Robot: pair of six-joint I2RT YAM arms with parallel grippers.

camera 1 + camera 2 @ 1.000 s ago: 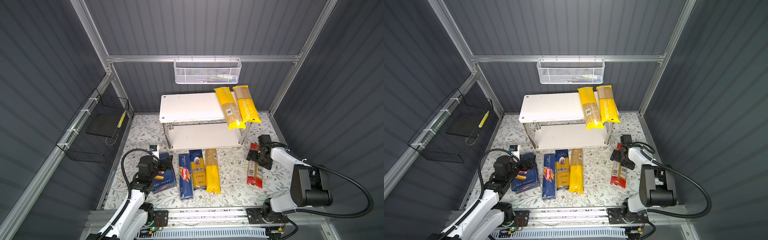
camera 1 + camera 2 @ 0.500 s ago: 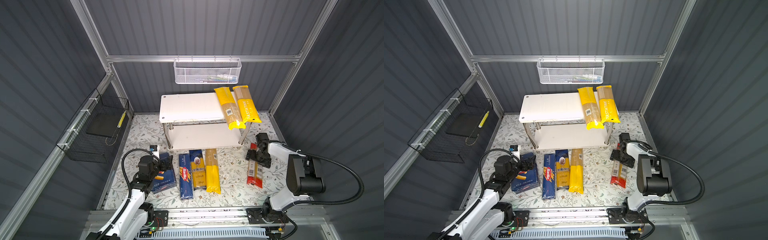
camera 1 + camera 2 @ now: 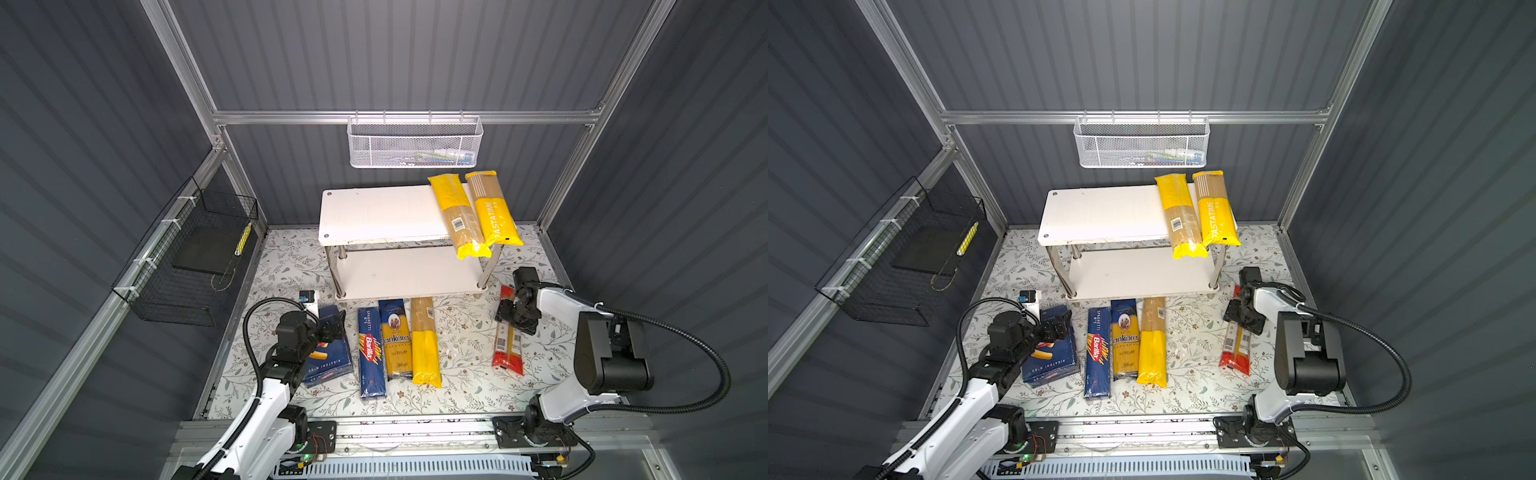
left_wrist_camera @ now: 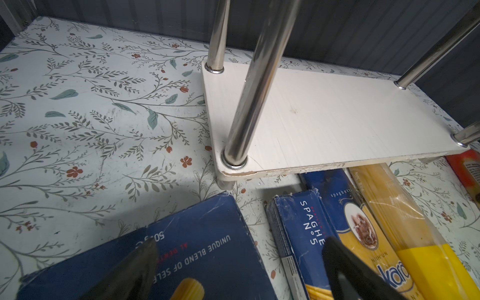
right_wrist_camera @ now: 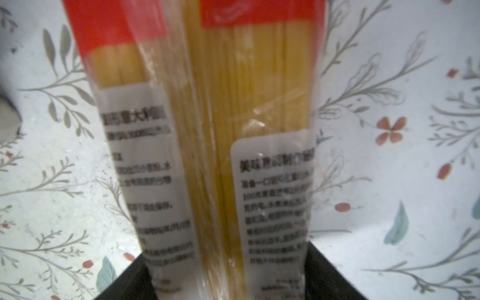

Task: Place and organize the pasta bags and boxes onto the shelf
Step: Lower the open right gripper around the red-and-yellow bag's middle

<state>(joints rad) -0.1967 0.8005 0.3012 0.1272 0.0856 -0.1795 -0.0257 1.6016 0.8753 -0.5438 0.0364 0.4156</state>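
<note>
While I watch from the remote desk, the floral tabletop (image 3: pixel 465 374) fills the cell floor, and the white two-tier shelf (image 3: pixel 374 212) stands at its back. At the right end of the shelf's top tier two packs lie side by side, both overhanging the front edge: a yellow-and-clear spaghetti bag (image 3: pixel 455 216) and the PASTATIME bag (image 3: pixel 492 210).

Everything else of the task lies flat on the tabletop in front of the shelf. From the left I see the wide Barilla rigatoni box (image 3: pixel 332 361), the narrow Barilla spaghetti box (image 3: pixel 370 353), the ankara bag (image 3: pixel 397 345) and another yellow spaghetti bag (image 3: pixel 424 345). The last three are packed tight together. Well apart, at the right, lies the red-and-clear spaghetti bag (image 3: pixel 507 349).

The right gripper (image 3: pixel 515 318) is down over the far half of that red bag. In the right wrist view its black fingers (image 5: pixel 327 280) press both long sides of the pack (a blurred view, but the contact reads clearly), and the pack lies on the tabletop.

The left gripper (image 4: pixel 239 244) hangs over the rigatoni box's far right corner. Its fingers (image 4: pixel 135 270) are spread wide and hold nothing.
</note>
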